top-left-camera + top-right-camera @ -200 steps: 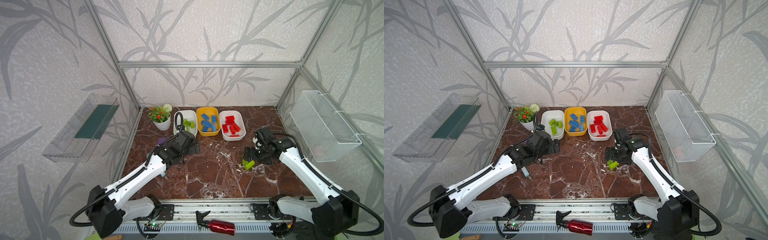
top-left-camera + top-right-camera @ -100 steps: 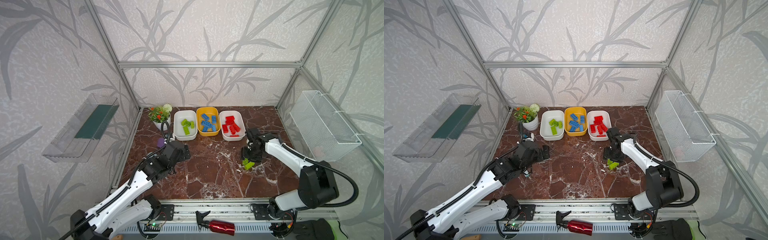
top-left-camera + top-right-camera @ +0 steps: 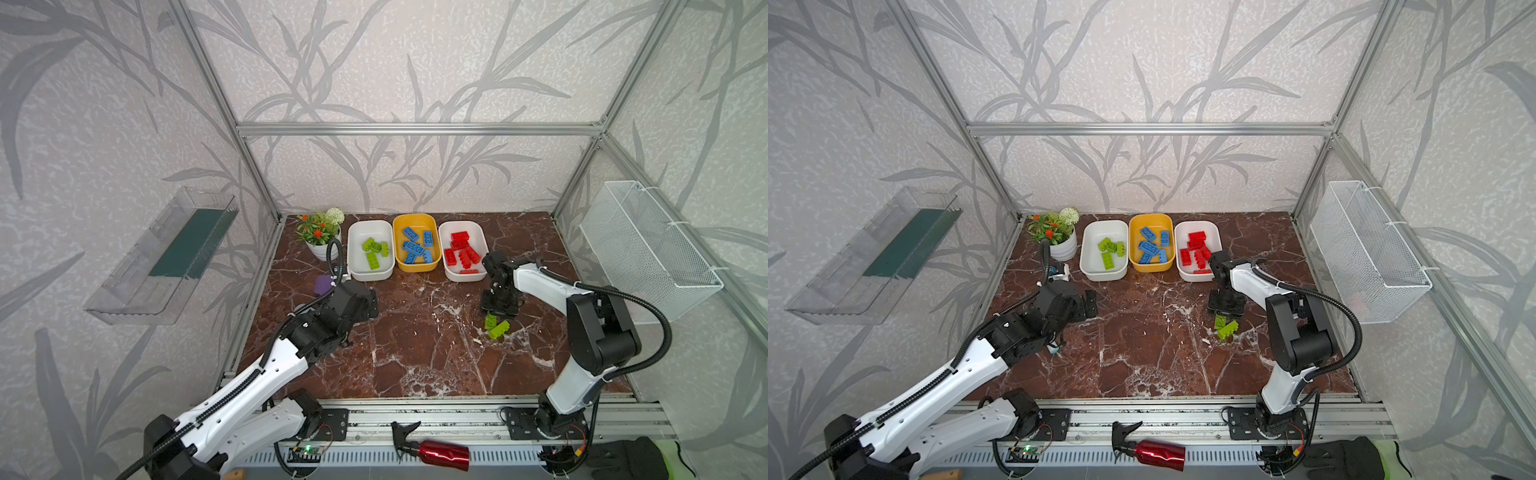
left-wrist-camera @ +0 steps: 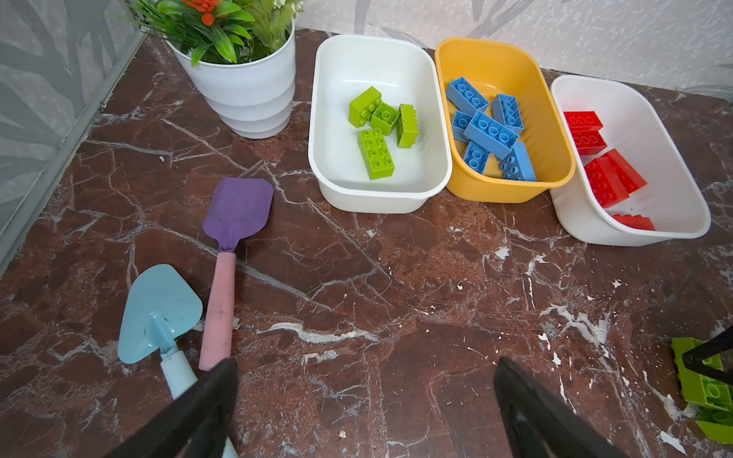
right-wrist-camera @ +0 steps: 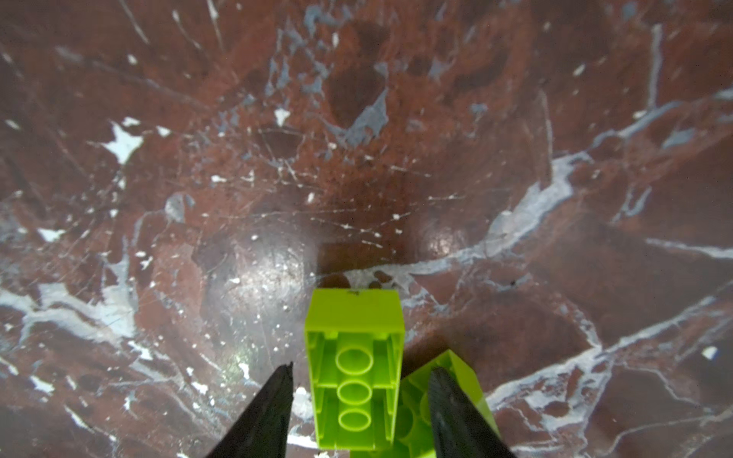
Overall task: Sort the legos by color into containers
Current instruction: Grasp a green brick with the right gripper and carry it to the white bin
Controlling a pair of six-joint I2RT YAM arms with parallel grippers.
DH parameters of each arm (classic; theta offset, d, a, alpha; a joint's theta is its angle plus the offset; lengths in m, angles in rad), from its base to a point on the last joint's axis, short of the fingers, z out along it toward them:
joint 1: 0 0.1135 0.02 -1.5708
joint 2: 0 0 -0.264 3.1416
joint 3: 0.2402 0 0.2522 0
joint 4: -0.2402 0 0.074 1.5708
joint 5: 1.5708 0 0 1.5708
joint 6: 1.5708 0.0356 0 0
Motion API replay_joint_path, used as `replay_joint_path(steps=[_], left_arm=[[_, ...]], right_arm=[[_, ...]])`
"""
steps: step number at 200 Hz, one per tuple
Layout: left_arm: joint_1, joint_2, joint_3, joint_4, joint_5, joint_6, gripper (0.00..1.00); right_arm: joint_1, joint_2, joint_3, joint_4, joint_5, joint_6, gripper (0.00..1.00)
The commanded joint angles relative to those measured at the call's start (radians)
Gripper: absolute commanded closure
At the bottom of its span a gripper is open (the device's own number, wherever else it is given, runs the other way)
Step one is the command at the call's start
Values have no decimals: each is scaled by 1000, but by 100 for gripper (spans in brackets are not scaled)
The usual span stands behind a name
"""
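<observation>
OK, R claw: jaws part open, one black finger either side of a lime green studded plastic brick, hollow underside toward the wrist cam. Thin gap shows on both sides, so it straddles the brick, no clamp visible. Second lime green brick lies touching the first, partly behind one finger. In both top views the R claw points down at the pair, right of centre on the brown marble counter.

L claw: jaws wide apart, nothing between them, bare counter below. In a top view the L claw sits left of centre, well apart from the loose pair.

Outward: 3 shallow rounded plastic tubs in a row along the back wall. Left white tub has 4 lime bricks, yellow tub in the middle has the blue bricks, right white tub has the red bricks.

Next to the left white tub: white ribbed flower pot w/ fake plant. In front of it, a purple plastic spade w/ pink handle and a light-blue trowel lie flat, near the L claw. White wire-mesh basket hangs on the right wall, clear plastic shelf on the left wall, red spray bottle on the front rail.
</observation>
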Motion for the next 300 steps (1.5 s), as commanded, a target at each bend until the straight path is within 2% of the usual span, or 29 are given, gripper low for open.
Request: replay_joint_path(steps=[1,50,91,126,159,201,255,300], left_arm=[[28,4,27,29,-21,55,1],[143,-4,-6,76,91,83,1],[202,-1,-38,114,145,61,1],[214,15,-57,112,156,42,1],[240,24,-67,84,165,6,1],[285,23,-48,41,203,-33,1],[331,29,23,-39,209,9,1],[348,-23,48,-108,198,14,1]], right_arm=[[-3,27,16,5,11,13,55],[0,26,8,-1,19,38,77],[47,-85,59,-50,-59,67,79],[146,-84,213,-44,-141,94,79],[221,34,420,-19,-224,115,79],[275,208,647,107,-351,110,79],[293,389,774,373,-470,118,79],[314,525,920,408,-482,59,79]])
